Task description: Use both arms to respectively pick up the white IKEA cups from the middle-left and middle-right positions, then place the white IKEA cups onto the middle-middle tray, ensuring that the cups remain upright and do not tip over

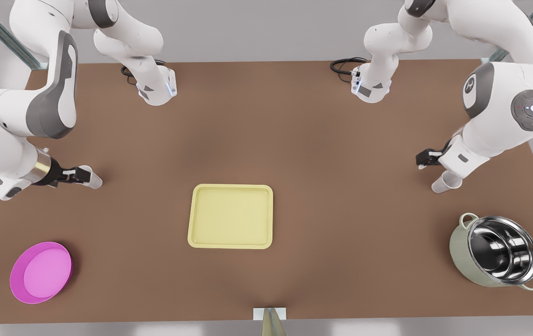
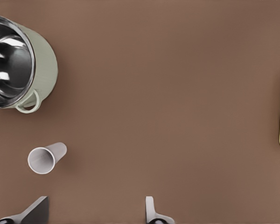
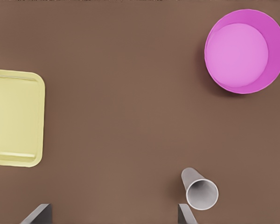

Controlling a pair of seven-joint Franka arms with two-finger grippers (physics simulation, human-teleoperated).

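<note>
The arm at the front view's right carries my left gripper (image 1: 424, 159), which hovers open just beside one white cup (image 1: 445, 182). In the left wrist view that cup (image 2: 45, 158) stands off to one side of the open left gripper (image 2: 95, 203), outside its fingers (image 2: 150, 210). My right gripper (image 1: 76, 175), on the arm at the front view's left, is open and close to the other white cup (image 1: 91, 178). The right wrist view shows this cup (image 3: 200, 190) just past one finger (image 3: 184, 213) of the right gripper (image 3: 114, 207). The pale yellow tray (image 1: 230, 216) lies mid-table with nothing on it.
A steel-lined pale green pot (image 1: 497, 252) stands at the front view's near right, close to the left arm's cup. A round magenta dish (image 1: 41, 272) sits at the near left. Brown table surface lies open between each cup and the tray.
</note>
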